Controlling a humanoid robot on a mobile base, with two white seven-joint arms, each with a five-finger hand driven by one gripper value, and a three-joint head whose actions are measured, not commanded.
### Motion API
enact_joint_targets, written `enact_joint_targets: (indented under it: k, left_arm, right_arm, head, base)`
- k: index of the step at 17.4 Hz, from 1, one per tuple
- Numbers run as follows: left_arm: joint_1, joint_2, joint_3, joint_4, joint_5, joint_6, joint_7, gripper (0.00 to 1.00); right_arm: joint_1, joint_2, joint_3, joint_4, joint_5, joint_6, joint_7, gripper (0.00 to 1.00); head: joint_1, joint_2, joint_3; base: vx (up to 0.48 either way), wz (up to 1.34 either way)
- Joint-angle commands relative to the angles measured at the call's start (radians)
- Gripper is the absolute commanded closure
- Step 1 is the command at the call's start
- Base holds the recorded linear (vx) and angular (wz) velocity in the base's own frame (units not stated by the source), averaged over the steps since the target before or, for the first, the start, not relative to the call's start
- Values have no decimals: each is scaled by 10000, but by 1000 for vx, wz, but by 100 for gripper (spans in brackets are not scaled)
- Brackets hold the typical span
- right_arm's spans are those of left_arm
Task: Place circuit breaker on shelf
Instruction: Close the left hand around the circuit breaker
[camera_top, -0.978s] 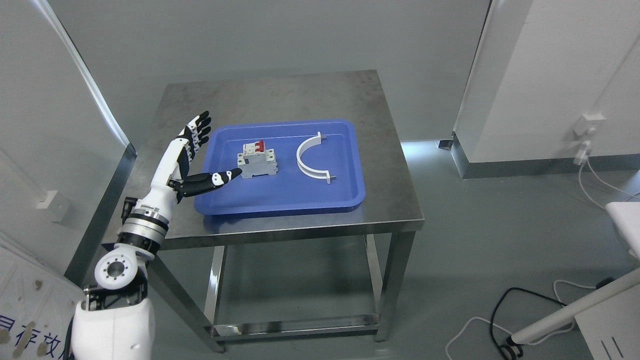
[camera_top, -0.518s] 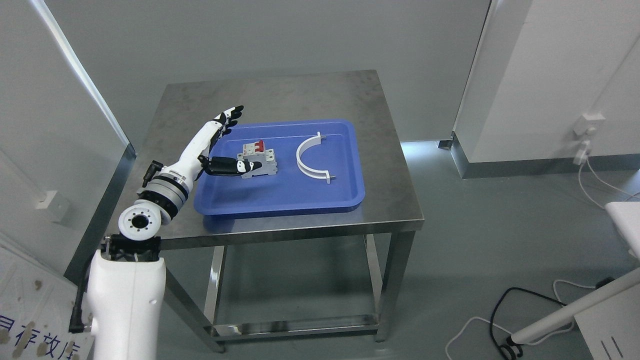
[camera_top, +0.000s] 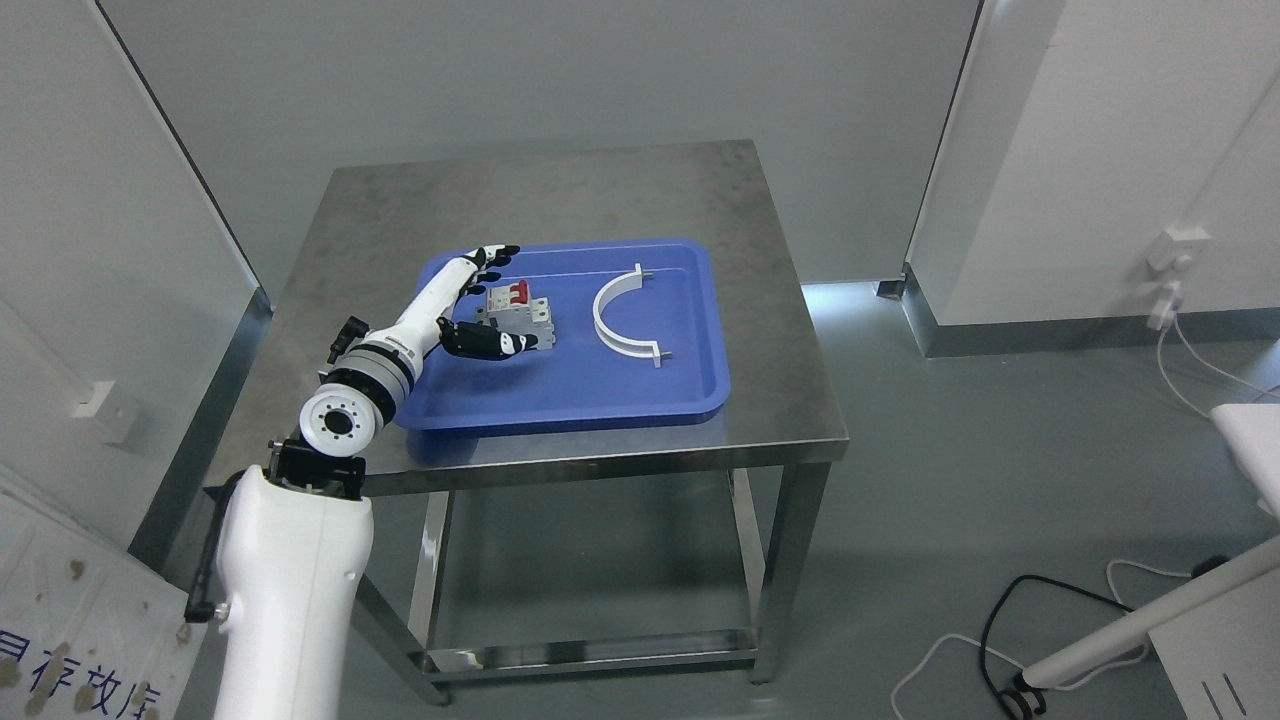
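A grey circuit breaker (camera_top: 527, 314) with red switches stands in the left part of a blue tray (camera_top: 600, 395) on a steel table (camera_top: 560, 180). My left hand (camera_top: 510, 297) reaches into the tray from the left and straddles the breaker. The fingers (camera_top: 492, 253) stretch out behind it and the thumb (camera_top: 498, 344) lies along its front side. The hand is open and has not closed on the breaker. My right arm is out of view.
A white curved bracket (camera_top: 598, 312) lies in the tray to the right of the breaker. The table has low steel bars (camera_top: 590, 650) near the floor. Cables (camera_top: 1010, 620) and a white pole (camera_top: 1150, 615) lie at the lower right. Walls stand on both sides.
My left arm has moved right, over the tray. The hand has gone from beside the breaker's left end to straddling it, fingers behind and thumb in front. The breaker has not moved.
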Motion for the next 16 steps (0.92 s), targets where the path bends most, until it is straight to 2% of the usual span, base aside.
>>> enact_joint_targets:
  k: [1, 4, 8, 10, 12, 16]
  left_arm:
    - [-125, 101, -144, 1150, -304, -121, 361, 33]
    - [-110, 148, -205, 1211, -366, -167, 300, 36]
    - [-64, 301, -129, 1364, -734, -779, 269, 47]
    - [-33, 301, -83, 1365, -734, -1086, 269, 57]
    - [-3, 286, 238, 1319, -734, -1743, 269, 88]
    - [-48, 42, 1064, 1212, -566, -2373, 605, 91]
  right_arm:
    - [0, -175, 199, -1, 0, 582, -3, 0]
    - [0, -175, 199, -1, 0, 582, -3, 0]
    - [0, -175, 199, -1, 0, 582, -3, 0]
    - [0, -175, 199, -1, 0, 582, -3, 0]
    - [0, -175, 199, -1, 0, 582, -3, 0]
    - [0, -175, 199, -1, 0, 582, -3, 0]
  head:
    - [0, 0, 0]
    - [0, 0, 0]
    - [0, 0, 0]
    - [0, 0, 0]
    - [0, 0, 0]
    - [0, 0, 0]
  base:
    - [0, 0]
    - [0, 0]
    - [0, 0]
    - [0, 0]
    - [0, 0]
    - [3, 10]
